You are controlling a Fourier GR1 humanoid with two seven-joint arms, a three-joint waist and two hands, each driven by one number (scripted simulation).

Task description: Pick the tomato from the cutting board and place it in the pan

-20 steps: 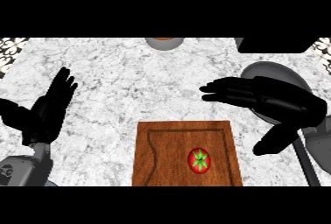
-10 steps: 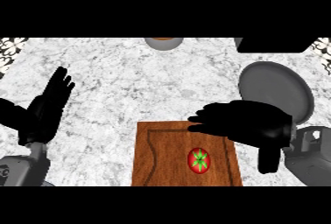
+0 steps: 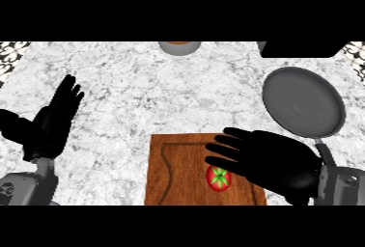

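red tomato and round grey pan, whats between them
In the head view, the black right hand, fingers open, hangs over the wooden cutting board between red tomato and round grey pan.

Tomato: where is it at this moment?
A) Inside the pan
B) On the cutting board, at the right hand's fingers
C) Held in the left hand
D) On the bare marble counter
B: the tomato lies on the cutting board, with the right hand open and spread partly over it, and the pan sits apart at the right.
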